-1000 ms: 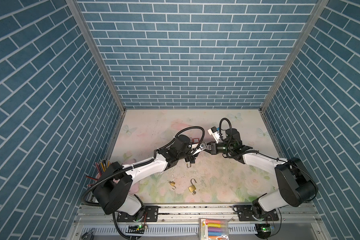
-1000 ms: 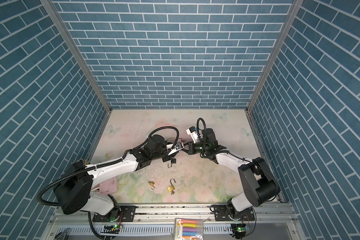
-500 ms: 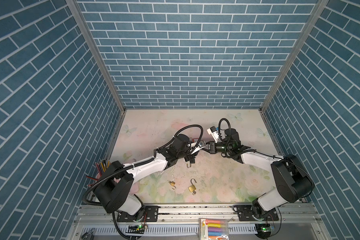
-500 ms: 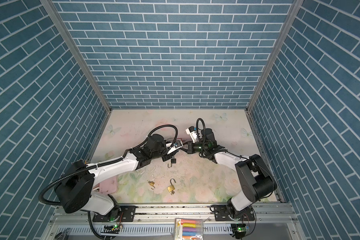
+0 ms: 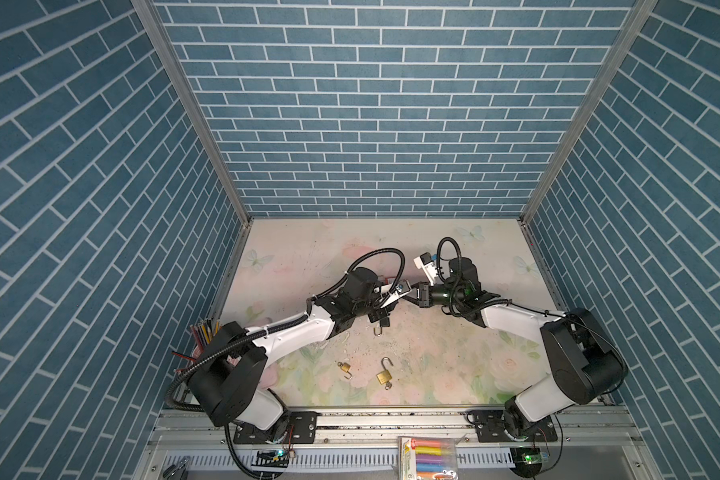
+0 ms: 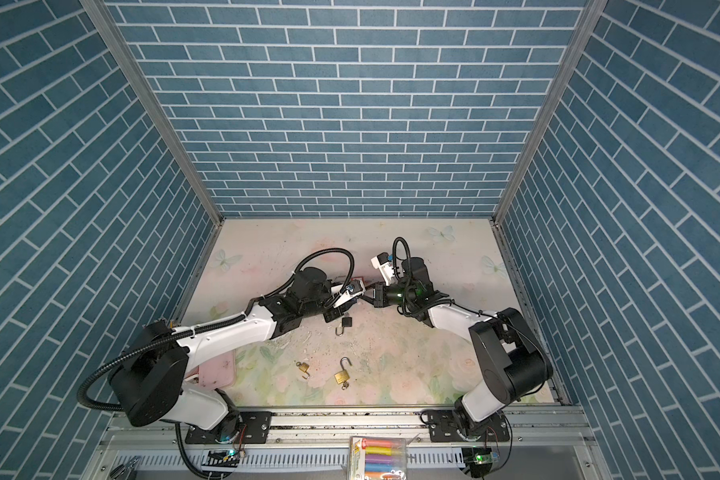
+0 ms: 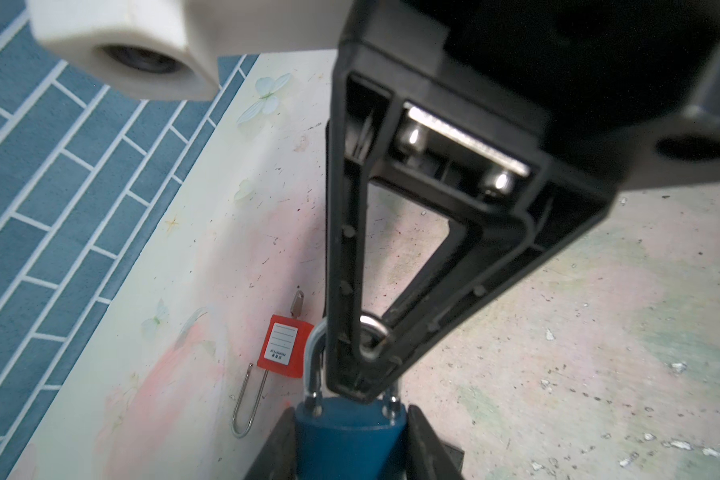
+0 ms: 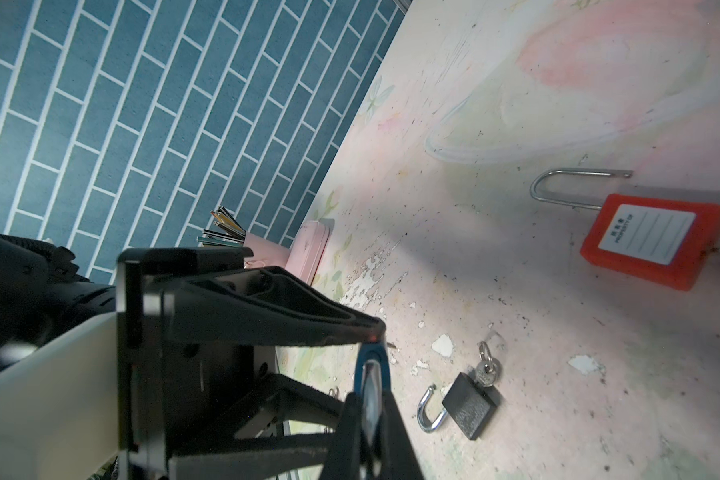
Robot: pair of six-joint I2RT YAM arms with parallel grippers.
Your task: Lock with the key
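White rectangular label point(image 8: 649, 232) on the red plastic-bodied padlock point(image 8: 682, 270): reads "PROPERTY OF" along one edge, beside a row of smaller characters too small to read, with blank ruled lines. In the left wrist view the same print appears upside down.

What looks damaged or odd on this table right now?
The floral table covering is flaking in white patches beside the small black padlock, which lies with its shackle open. Nothing looks spilled.
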